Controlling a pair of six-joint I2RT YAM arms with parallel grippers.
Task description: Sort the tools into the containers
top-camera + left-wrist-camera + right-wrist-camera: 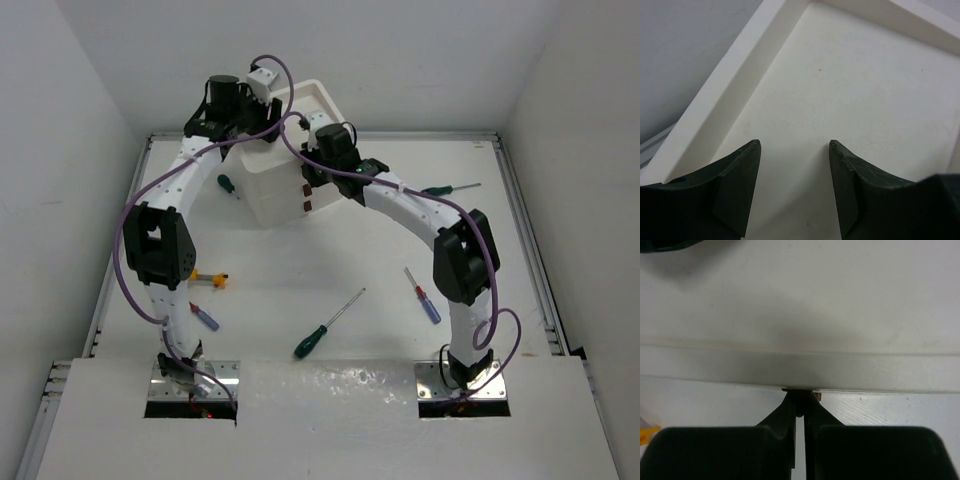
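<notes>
Right hand (800, 401) clamped on a drawer handle (802, 391), so pull straight and level while left hand (795, 150), fingers apart over unit top (850, 90), braces; screwdrivers (327, 325) lie loose on counter (280, 290).

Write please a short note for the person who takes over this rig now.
Left pincer: open, empty, over the unit's rimmed top.
Right pincer: shut on a dark-red drawer handle.
On the table: stubby green screwdriver, right green screwdriver, front green screwdriver, left blue screwdriver, right blue screwdriver, yellow-orange clamp.
Done: no tool seen in a container.
Left: pull that drawer open, sort all six.
</notes>
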